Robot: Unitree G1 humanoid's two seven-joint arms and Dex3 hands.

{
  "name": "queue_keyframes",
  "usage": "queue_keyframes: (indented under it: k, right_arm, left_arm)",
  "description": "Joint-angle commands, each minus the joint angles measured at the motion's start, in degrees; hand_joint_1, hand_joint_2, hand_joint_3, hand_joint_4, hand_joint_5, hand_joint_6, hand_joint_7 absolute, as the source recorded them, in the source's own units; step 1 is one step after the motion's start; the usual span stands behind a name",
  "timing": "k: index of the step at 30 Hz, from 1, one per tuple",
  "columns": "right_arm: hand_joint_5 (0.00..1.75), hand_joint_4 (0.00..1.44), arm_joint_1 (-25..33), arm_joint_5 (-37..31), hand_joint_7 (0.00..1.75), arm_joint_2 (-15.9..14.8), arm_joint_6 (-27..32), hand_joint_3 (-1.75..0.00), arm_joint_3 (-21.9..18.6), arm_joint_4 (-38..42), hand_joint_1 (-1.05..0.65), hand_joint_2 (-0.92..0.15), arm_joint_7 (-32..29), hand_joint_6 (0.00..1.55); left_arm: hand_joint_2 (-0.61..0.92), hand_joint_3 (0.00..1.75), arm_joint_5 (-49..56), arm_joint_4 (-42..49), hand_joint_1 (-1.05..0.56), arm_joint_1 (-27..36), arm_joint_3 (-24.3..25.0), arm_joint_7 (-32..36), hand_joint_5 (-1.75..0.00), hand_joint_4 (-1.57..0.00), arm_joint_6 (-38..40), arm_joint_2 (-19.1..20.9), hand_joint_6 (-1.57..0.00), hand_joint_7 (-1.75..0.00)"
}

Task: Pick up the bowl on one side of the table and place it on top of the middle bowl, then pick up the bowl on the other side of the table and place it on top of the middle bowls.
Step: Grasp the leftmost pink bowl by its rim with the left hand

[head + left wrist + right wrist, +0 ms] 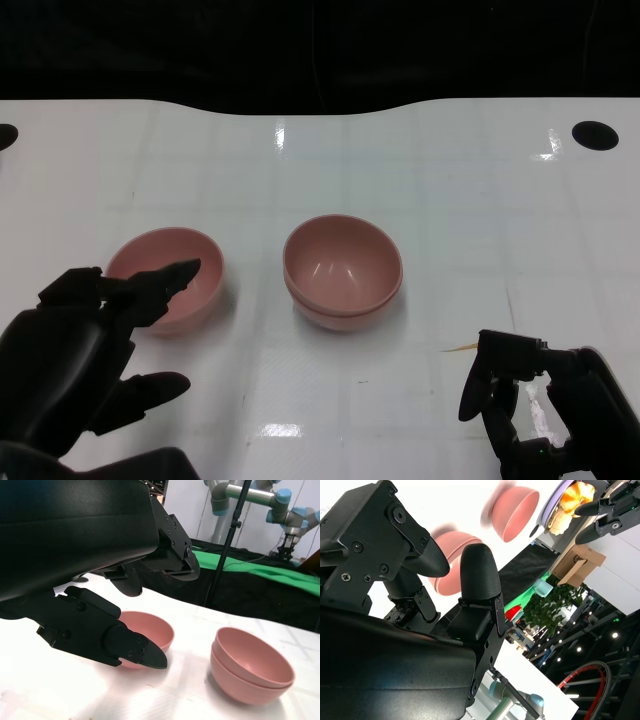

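One side bowl (pixel 168 278) beside left hand (pixel 85 345)

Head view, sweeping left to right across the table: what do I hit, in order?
Left robot hand → single pink bowl → stacked pink bowls → right robot hand.

This is a robotics lab or demo hall. The left wrist view shows grey robot arms with blue joints (pixel 260 497) mounted beyond the white bench (pixel 60 690), a black stand pole (pixel 225 550), and green cloth (pixel 260 570) spread over dark draping. The right wrist view shows another such arm (pixel 515 702), a high dark ceiling with spot lights (pixel 615 635), cardboard boxes (pixel 577 562), leafy plants (pixel 550 610) and a curved red frame (pixel 592 680). The bench has black round holes (pixel 594 135) at its far corners.
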Motion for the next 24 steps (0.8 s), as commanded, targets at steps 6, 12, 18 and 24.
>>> queue_keyframes:
  k: [6, 12, 18, 24]
  right_arm:
    - [1.75, 0.99, 0.7, 0.4, 1.53, -0.3, -0.1, -1.7, -0.5, -0.8, -0.02, -0.14, 0.1, 0.81]
    - [1.75, 0.99, 1.1, 0.5, 1.53, -0.4, 0.0, -1.69, -0.6, -1.4, -0.01, -0.15, 0.4, 0.8]
    - [1.75, 0.98, 1.2, 0.6, 1.53, -0.3, 0.5, -1.67, -0.7, -2.0, -0.01, -0.16, 0.7, 0.81]
    - [1.75, 0.99, 1.0, 0.4, 1.53, -0.3, 0.4, -1.67, -0.8, -2.0, -0.01, -0.15, 0.8, 0.81]
  left_arm:
    - [0.87, 0.0, 5.8, 2.2, -0.46, -5.8, -3.0, -2.2, -0.56, -0.3, 4.4, 3.6, -0.42, 0.0]
    - [0.87, 0.0, 8.6, 5.4, -0.47, -10.1, -6.2, -4.0, -0.43, -0.38, 6.9, 5.3, -0.44, 0.0]
    - [0.88, 0.01, 11.3, 11.9, -0.49, -15.7, -10.1, -5.6, -0.35, -0.4, 10.1, 5.5, -0.46, -0.01]
    - [0.88, 0.0, 13.3, 24.3, -0.47, -21.9, -14.3, -2.1, -0.28, -0.48, 11.1, 5.6, -0.48, -0.01]
